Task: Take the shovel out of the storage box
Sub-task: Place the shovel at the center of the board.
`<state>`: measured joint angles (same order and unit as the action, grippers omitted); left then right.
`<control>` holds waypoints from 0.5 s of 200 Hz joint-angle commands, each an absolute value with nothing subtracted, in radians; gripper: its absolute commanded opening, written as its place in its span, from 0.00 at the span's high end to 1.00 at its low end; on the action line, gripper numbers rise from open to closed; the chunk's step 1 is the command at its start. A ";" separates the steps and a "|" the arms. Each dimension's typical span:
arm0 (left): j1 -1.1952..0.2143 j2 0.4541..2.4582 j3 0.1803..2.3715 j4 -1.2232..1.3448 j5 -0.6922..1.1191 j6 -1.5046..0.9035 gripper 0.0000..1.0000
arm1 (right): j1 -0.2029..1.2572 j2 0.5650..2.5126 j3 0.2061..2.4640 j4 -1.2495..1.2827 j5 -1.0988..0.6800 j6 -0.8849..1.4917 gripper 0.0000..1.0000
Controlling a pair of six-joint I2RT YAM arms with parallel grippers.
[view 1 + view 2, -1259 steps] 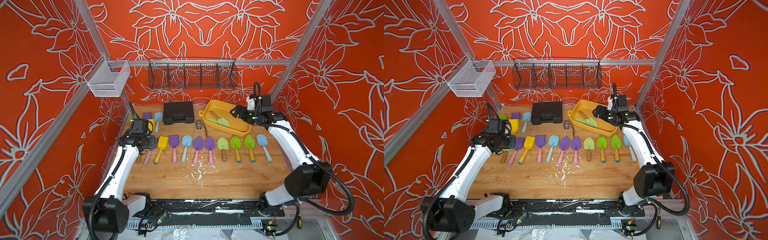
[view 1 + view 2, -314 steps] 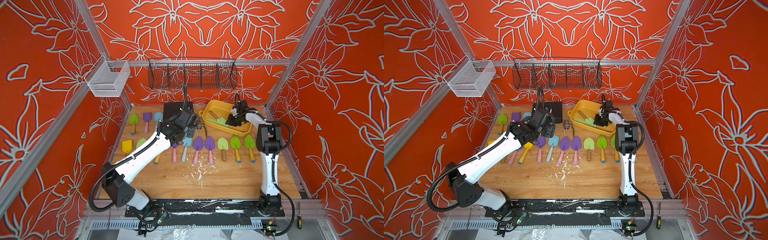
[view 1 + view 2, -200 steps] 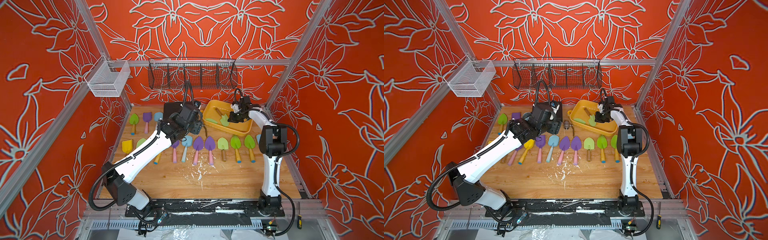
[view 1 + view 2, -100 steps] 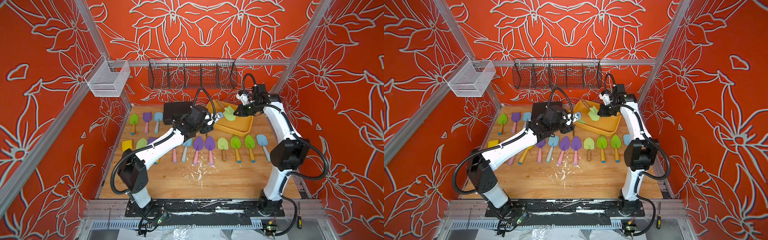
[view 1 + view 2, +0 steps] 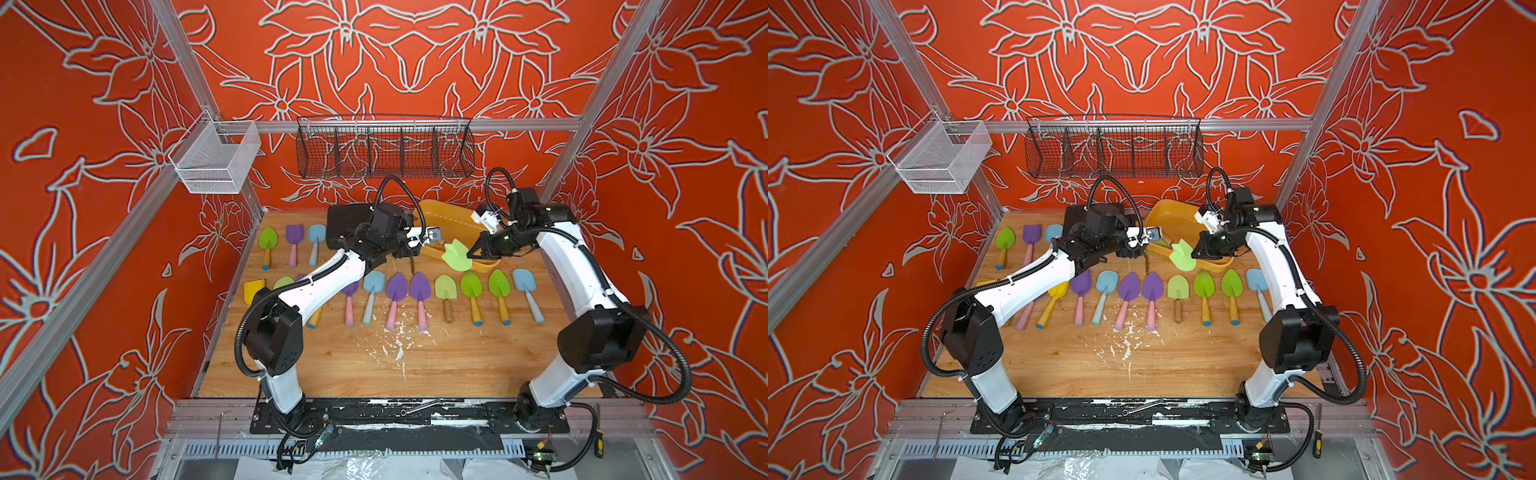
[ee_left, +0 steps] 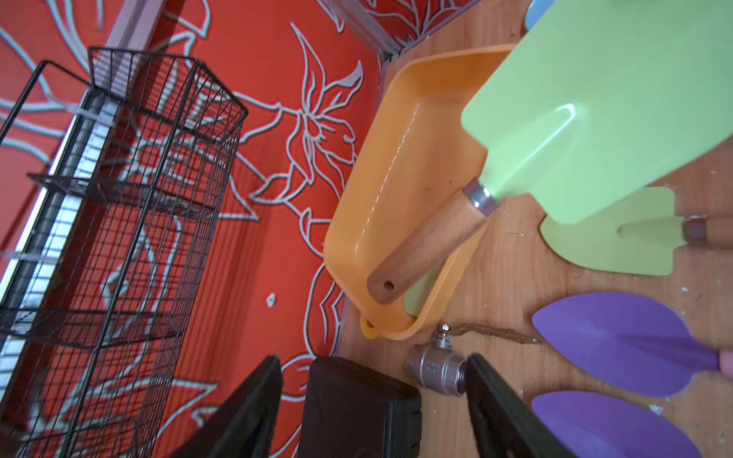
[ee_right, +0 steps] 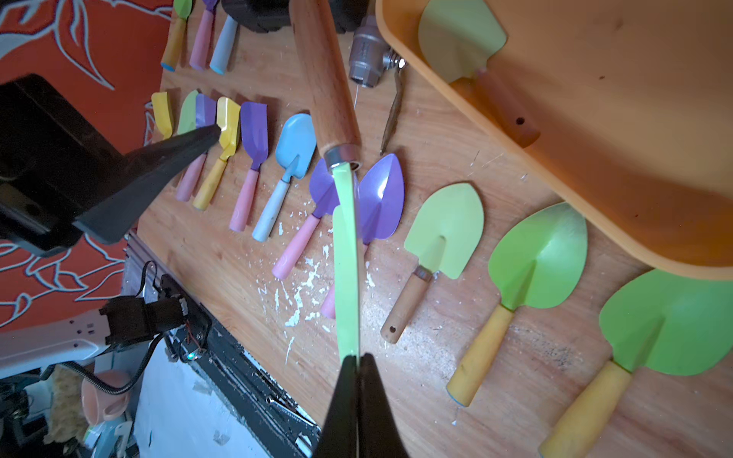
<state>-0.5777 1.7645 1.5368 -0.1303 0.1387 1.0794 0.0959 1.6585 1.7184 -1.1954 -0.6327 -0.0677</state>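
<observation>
Evidently pinching the shovel by its blade in the clenched right gripper, above the box's 6 o'clock rim, handle aimed toward 10 o'clock at the left gripper's spread, empty jaws, seemingly for handover.

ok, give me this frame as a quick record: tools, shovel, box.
right tool: shut on the pale green shovel, pinching its blade
left tool: open, empty, facing the shovel's wooden handle, not touching it
shovel position: in the air over the near rim of the storage box, not yet set down
box contents: a second shovel, pale green, lies inside
table: row of coloured shovels in front of the box
</observation>
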 commanded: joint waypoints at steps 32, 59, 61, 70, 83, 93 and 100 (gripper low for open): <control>-0.606 1.788 1.530 -0.235 0.284 1.169 0.31 | 0.121 1.608 1.704 -1.227 -0.693 -0.097 1.00; -0.613 1.807 1.539 -0.250 0.274 1.207 0.33 | 0.137 1.606 1.703 -1.233 -0.702 -0.100 1.00; -0.613 1.808 1.539 -0.249 0.272 1.210 0.33 | 0.139 1.604 1.702 -1.234 -0.702 -0.101 1.00; -0.614 1.818 1.540 -0.241 0.260 1.224 0.33 | 0.143 1.602 1.696 -1.235 -0.709 -0.102 1.00; -0.614 1.832 1.549 -0.236 0.234 1.243 0.33 | 0.151 1.596 1.688 -1.238 -0.720 -0.104 1.00; -0.612 1.840 1.552 -0.235 0.226 1.262 0.33 | 0.158 1.590 1.680 -1.239 -0.728 -0.107 1.00; -0.611 1.846 1.551 -0.232 0.223 1.273 0.33 | 0.161 1.584 1.675 -1.239 -0.730 -0.108 1.00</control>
<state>-0.6117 1.8172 1.5368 -0.2218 0.2375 1.2030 0.1444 1.6264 1.6962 -1.2106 -0.6769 -0.0681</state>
